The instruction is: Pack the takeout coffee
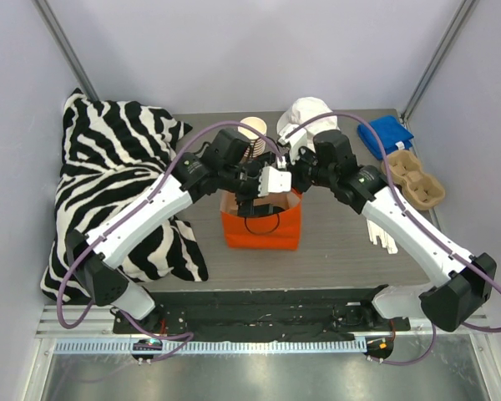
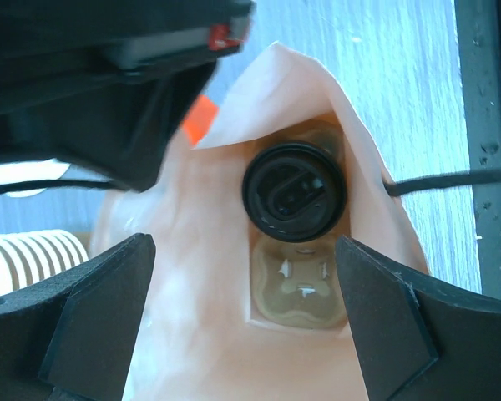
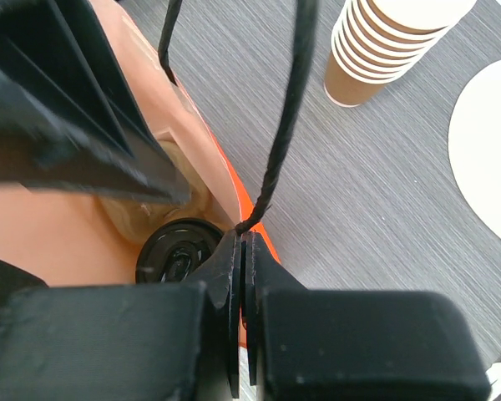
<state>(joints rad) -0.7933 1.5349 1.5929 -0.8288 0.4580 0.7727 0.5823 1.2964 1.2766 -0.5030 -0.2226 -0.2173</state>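
Observation:
The takeout coffee (image 2: 294, 190), seen from above by its round black lid, stands inside the orange paper bag (image 1: 263, 230), in one socket of a brown pulp carrier (image 2: 299, 284) at the bag's bottom. It also shows in the right wrist view (image 3: 177, 255). My left gripper (image 2: 244, 251) is open and empty, above the bag's mouth, with the lid just beyond its fingertips. My right gripper (image 3: 242, 242) is shut on the bag's orange rim (image 3: 249, 205), right where the black cord handle (image 3: 280, 142) is fixed. In the top view both grippers meet over the bag (image 1: 271, 188).
A stack of lidless paper cups (image 1: 252, 134) stands behind the bag and shows in the right wrist view (image 3: 384, 50). A white round object (image 1: 305, 117), a blue cloth (image 1: 388, 134) and a second pulp carrier (image 1: 416, 180) lie at the back right. A zebra-striped cushion (image 1: 117, 184) fills the left.

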